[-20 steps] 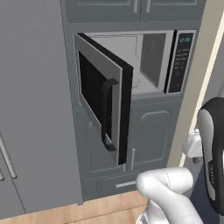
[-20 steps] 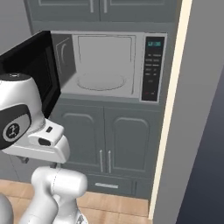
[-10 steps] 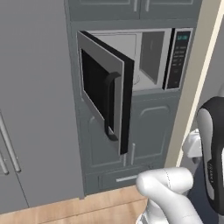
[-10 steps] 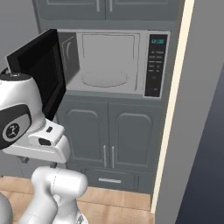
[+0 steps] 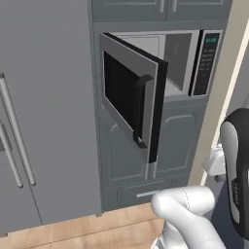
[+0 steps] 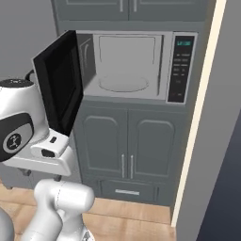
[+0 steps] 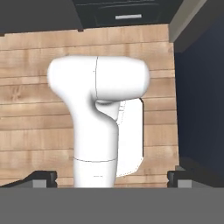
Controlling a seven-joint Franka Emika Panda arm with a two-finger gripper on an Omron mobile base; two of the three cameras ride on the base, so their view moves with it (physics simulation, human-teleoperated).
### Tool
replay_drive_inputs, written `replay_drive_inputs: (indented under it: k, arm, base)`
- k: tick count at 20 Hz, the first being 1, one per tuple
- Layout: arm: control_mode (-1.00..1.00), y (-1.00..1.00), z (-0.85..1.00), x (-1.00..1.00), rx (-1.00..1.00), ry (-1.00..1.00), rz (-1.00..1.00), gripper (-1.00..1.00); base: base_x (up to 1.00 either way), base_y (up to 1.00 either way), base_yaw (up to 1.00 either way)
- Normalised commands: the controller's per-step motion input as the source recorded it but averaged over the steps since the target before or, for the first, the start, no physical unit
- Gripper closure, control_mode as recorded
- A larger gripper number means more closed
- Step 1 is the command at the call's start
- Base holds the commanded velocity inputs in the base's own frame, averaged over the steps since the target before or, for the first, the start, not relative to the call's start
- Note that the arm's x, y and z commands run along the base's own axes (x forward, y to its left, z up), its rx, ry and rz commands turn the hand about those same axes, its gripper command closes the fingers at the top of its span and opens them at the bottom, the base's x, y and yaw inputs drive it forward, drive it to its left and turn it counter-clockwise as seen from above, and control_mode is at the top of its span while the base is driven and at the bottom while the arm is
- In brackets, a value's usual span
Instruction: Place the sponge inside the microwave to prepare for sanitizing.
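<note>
Standing open, the silver-framed microwave (image 6: 134,66) shows its glossy black glass door (image 5: 130,95) and round turntable (image 6: 124,84), while the gripper (image 7: 112,179) spreads wide above plank floor (image 7: 30,100).

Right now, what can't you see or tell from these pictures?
- Microwave inside: in the left base view its open door hides most of the cavity.
- Turntable: faint in the right base view, nothing visible on it.
- Keypad digits: too small to read.
- Claw: the hand view shows just its two dark tips wide apart at the bottom edge, pointing down at the wooden floor; nothing sits between them.
</note>
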Motion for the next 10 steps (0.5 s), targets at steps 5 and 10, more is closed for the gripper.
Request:
replay_drive_inputs:
  k: [5,10]
  arm:
    - [1.0,0.0,0.0,0.0,0.0,0.0,0.0,-1.0]
    - [1.0,0.0,0.0,0.0,0.0,0.0,0.0,-1.0]
  base:
    - [-0.18,0.48,0.0]
    - [-0.16,0.57,0.0]
